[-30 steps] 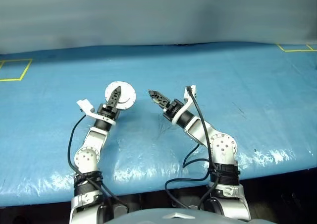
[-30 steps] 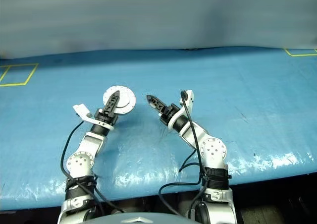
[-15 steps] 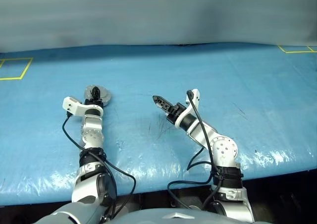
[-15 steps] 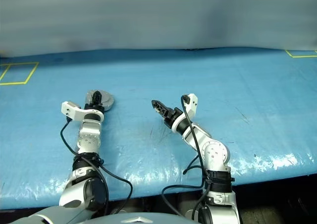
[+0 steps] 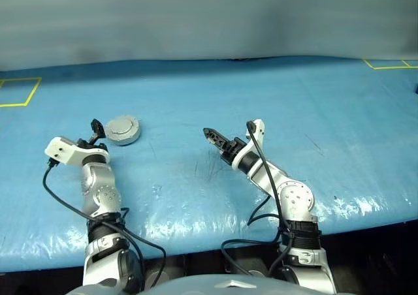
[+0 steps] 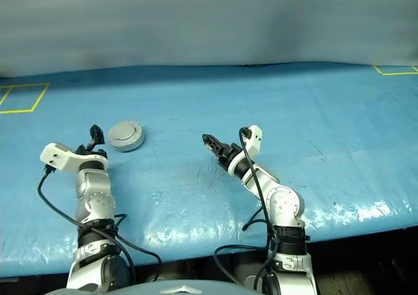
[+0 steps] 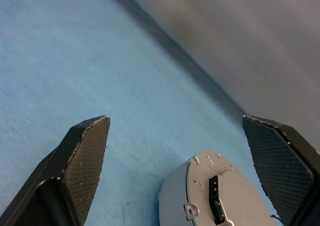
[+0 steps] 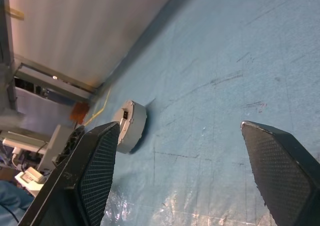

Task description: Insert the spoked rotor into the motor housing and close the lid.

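On the blue table (image 5: 274, 93) the housing (image 5: 123, 129) lies lid-down and shut just beside the wide, empty left claw (image 5: 96, 130), right claw (image 5: 212, 136) wide too — a stray nudge could skid it away.

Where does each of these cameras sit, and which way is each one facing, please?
Left and right eye views: on the head, looking forward and down over the blue table; both arms show, with the closed motor housing by the left gripper.
Left wrist view: along the left gripper's spread fingers at the lid.
Right wrist view: along the right gripper, its fingers apart, across the table.
Shared: all four views show the housing.
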